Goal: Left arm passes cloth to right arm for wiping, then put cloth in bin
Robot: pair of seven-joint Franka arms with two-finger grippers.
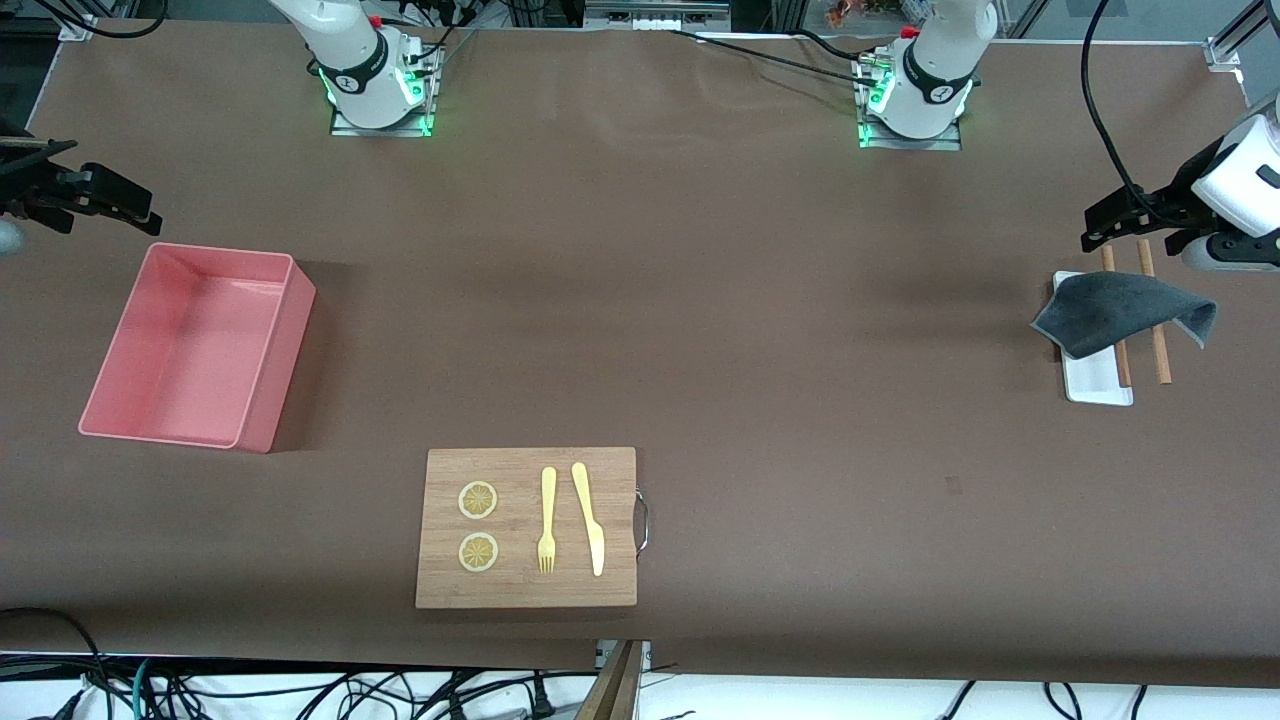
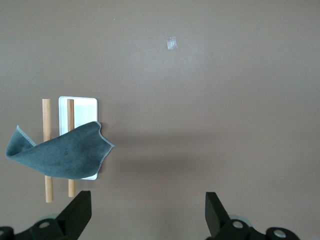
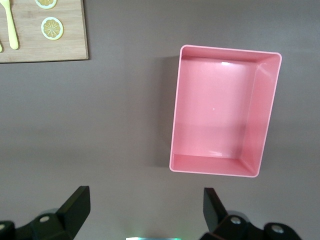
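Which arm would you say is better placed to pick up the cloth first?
Left: its open gripper hangs just by the cloth on the white tray; the right gripper waits near the bin.

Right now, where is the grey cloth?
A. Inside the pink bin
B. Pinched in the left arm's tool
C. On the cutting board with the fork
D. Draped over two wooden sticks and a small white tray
D: the cloth hangs over two wooden sticks and a white tray, while the pink bin holds nothing and the left tool is open with nothing in it.
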